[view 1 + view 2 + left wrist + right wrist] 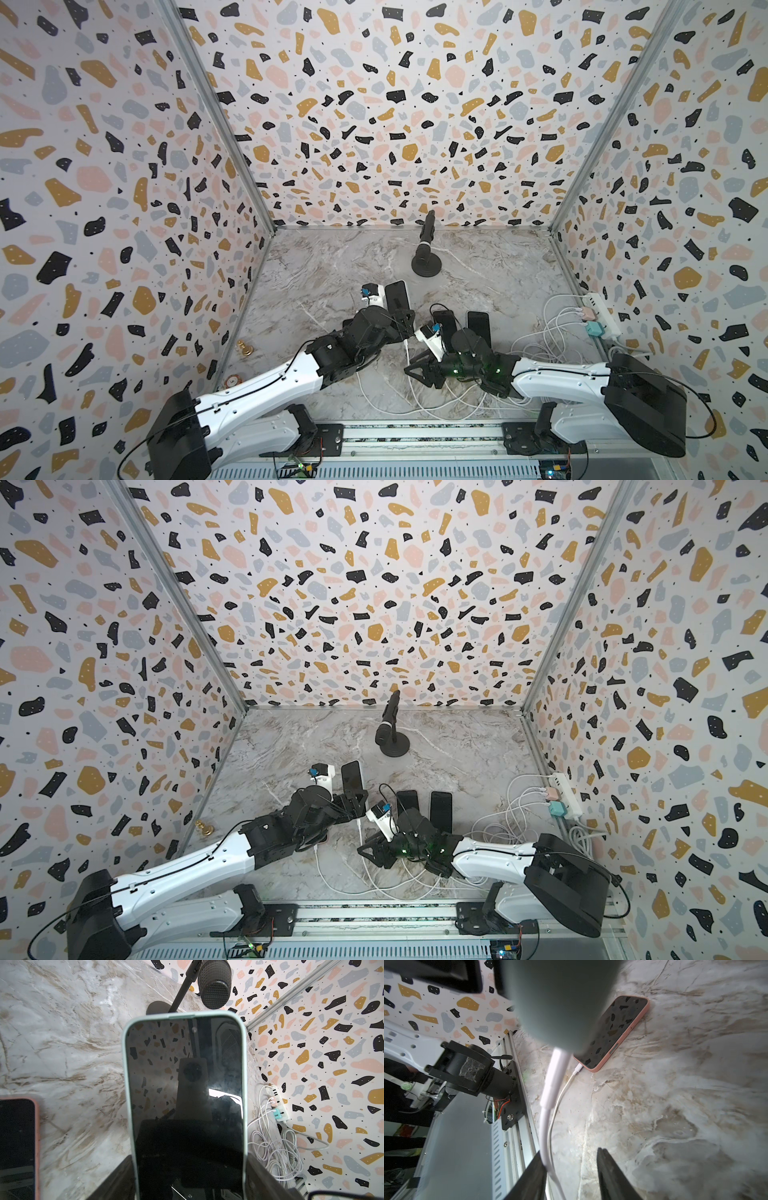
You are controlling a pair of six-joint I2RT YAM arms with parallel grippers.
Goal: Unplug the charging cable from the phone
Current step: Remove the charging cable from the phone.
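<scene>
My left gripper [190, 1165] is shut on the phone [185, 1084], a dark-screened handset in a pale green case, with its fingers pressed against both long edges. In both top views the phone [397, 295] [352, 776] is held tilted above the marble table. The white charging cable [545, 1140] hangs from its lower end, and its plug [556, 1076] sits in the phone's port. My right gripper [570, 1151] is just below the plug. It is open, with the cable resting against one finger [537, 1167] and a gap to the other. In a top view the right gripper [407, 368] is low, near the cable [406, 347].
A pink-cased phone [614, 1032] lies on the table with its own white cable [578, 1068] plugged in. Two dark phones [444, 326] [478, 324] lie behind the right arm. At the right are loose cable coils [540, 345] and a power strip [600, 316]. A microphone stand [426, 266] stands farther back.
</scene>
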